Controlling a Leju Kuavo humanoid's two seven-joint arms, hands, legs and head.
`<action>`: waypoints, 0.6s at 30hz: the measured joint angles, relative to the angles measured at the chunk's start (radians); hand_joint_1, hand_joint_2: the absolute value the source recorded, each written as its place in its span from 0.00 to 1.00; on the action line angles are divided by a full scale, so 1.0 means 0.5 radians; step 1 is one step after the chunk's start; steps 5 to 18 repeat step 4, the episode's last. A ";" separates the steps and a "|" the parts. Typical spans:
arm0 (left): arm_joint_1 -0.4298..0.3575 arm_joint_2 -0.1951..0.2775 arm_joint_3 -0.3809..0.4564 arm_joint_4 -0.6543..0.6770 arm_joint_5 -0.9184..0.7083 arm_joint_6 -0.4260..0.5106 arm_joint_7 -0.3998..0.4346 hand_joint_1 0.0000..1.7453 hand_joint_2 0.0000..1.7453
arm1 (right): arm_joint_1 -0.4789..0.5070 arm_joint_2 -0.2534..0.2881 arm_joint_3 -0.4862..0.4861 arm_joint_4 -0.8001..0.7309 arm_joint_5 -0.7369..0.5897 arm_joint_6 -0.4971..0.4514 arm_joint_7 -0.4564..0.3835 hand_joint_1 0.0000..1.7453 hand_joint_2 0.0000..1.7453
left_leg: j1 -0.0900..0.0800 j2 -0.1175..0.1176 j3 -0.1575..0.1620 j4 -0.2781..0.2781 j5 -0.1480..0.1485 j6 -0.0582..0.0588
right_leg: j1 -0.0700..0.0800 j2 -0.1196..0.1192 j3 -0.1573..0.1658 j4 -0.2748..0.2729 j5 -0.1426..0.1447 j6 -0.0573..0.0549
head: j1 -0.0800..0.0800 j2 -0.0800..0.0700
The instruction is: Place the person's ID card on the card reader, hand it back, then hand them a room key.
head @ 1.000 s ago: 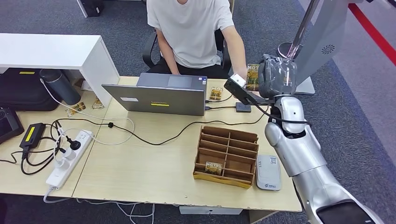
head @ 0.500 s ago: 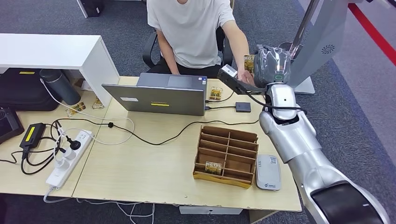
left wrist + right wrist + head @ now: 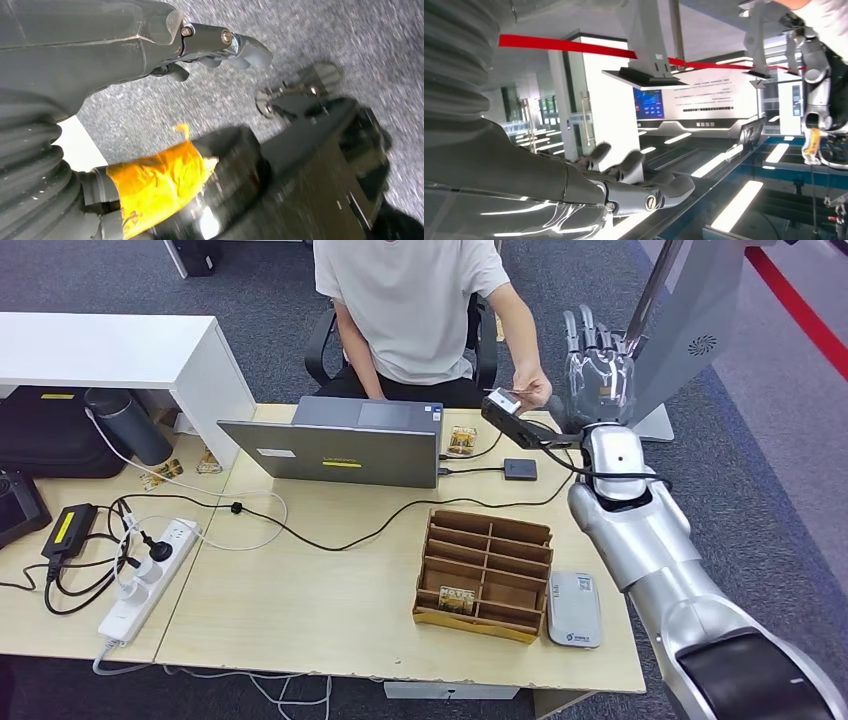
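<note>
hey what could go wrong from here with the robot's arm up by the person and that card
1. The right hand is open, fingers spread, close beside the person's hand, which now holds the card. Pulling back carelessly could bump it.
2. The cable runs from the camera on the raised wrist back along the forearm; swinging the arm might snag it.
3. Reaching next for the card in the wooden organizer, the arm could knock the card reader near the desk edge.

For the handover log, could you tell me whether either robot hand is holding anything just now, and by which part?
Neither. The right hand is raised with its fingers spread and bare, the left hand grips nothing, and the card is pinched at its edge by the person's hand.
</note>
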 joint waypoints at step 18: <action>-0.001 0.012 0.000 0.000 -0.001 0.002 0.000 0.00 1.00 | 0.002 -0.025 -0.002 0.015 0.001 0.000 0.001 0.00 1.00 | 0.000 0.002 0.000 0.000 0.000 0.000 | 0.000 0.002 0.000 0.000 0.000 0.000 | 0.000 0.000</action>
